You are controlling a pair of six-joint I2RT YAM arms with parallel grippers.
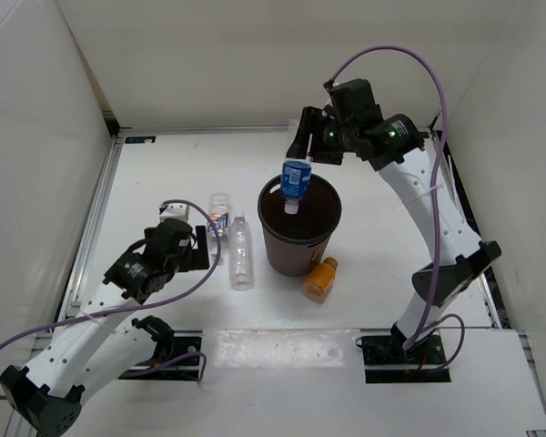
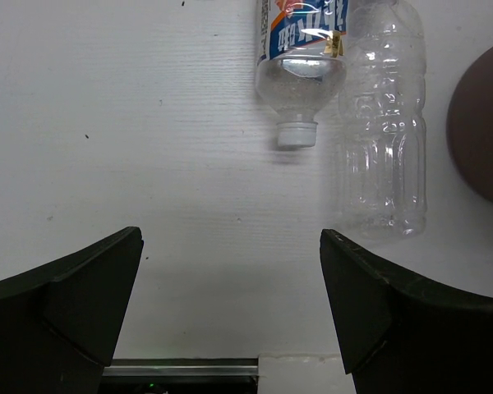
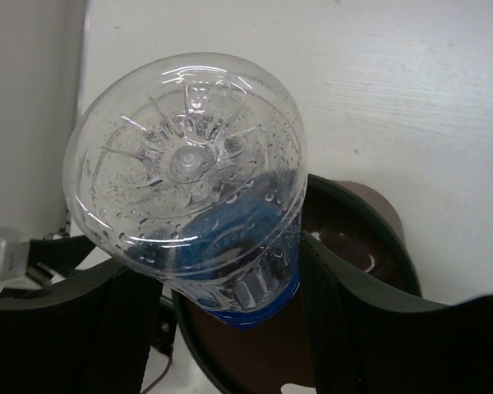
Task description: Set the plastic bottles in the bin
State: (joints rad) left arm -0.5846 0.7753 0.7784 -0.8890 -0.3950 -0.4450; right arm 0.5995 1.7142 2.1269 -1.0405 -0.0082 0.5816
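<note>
The blue-labelled bottle [image 1: 295,182] hangs cap down over the mouth of the brown bin [image 1: 291,259]. My right gripper [image 1: 311,150] is above it. In the right wrist view its fingers [image 3: 345,287] stand wide apart on both sides of the bottle [image 3: 189,164], with a gap on the left side, over the bin [image 3: 357,234]. My left gripper [image 1: 203,248] is open and empty, low over the table left of the bin. The orange-white labelled bottle [image 1: 220,211] and the clear unlabelled bottle [image 1: 242,250] lie side by side in front of it. The stubby orange bottle [image 1: 319,279] lies by the bin's base.
In the left wrist view the labelled bottle [image 2: 300,66] points its white cap at my open left gripper [image 2: 230,271], the clear bottle [image 2: 382,123] lies to its right, and the bin's wall [image 2: 485,123] is at the right edge. White walls enclose the table.
</note>
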